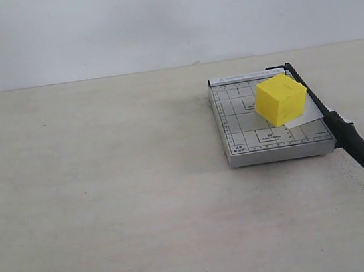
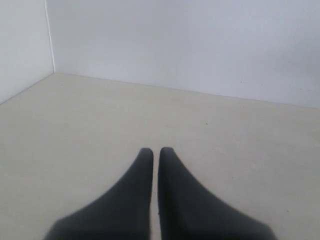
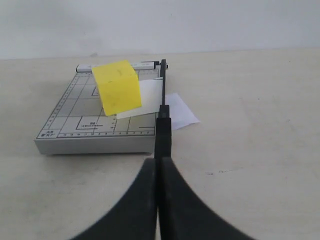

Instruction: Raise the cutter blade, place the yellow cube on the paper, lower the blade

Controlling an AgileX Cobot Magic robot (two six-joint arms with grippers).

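The yellow cube [image 1: 280, 99] [image 3: 117, 87] rests on the white paper [image 1: 304, 117] [image 3: 150, 97], which lies on the grey gridded cutter base [image 1: 250, 140] [image 3: 85, 125]. The cutter blade [image 1: 342, 128] [image 3: 163, 120] lies down flat along the base's right edge, its thick handle pointing past the front. A strip of paper sticks out beyond the blade. My right gripper [image 3: 161, 160] is shut and holds nothing; it hangs a short way in front of the handle end. My left gripper [image 2: 155, 150] is shut over bare table. Neither arm shows in the exterior view.
A pale beige table [image 1: 110, 199] stretches to the left of the cutter. White walls [image 2: 175, 40] close the back and the left side, meeting in a corner in the left wrist view.
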